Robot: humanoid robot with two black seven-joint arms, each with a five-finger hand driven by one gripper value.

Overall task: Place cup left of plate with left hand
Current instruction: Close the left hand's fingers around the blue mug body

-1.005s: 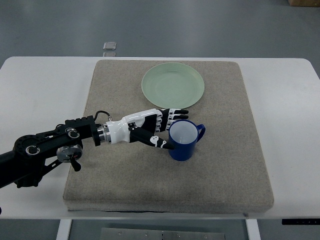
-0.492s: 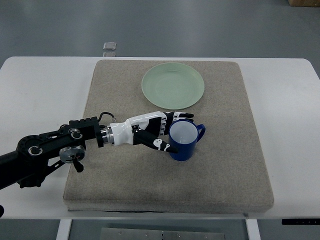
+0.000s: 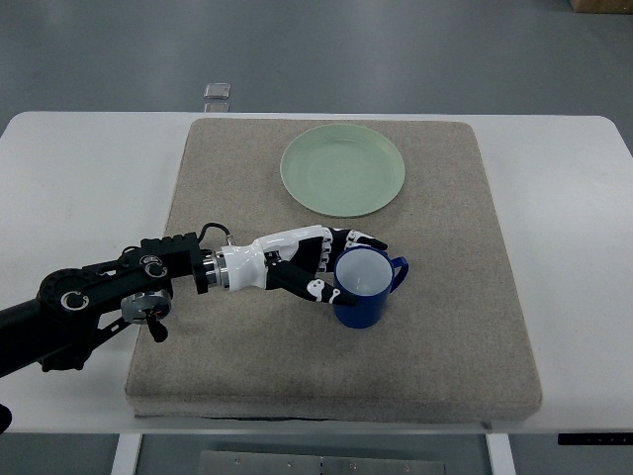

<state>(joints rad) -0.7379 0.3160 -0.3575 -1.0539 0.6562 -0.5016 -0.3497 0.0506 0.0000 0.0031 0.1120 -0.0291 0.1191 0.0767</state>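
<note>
The cup (image 3: 365,289) stood upright on the mat (image 3: 445,327), below the plate (image 3: 342,169) and slightly to its right, handle pointing right. The left hand (image 3: 315,265) reached it from the left, fingers curled around its far-left side, apparently gripping it.

The left hand (image 3: 315,265) has been advanced rightward and slightly toward the near edge of the mat, and its fingers (image 3: 358,241) and thumb have been closed around the blue cup (image 3: 363,288). The cup has been displaced slightly nearer the robot and tilted, its handle turned a little.
</note>
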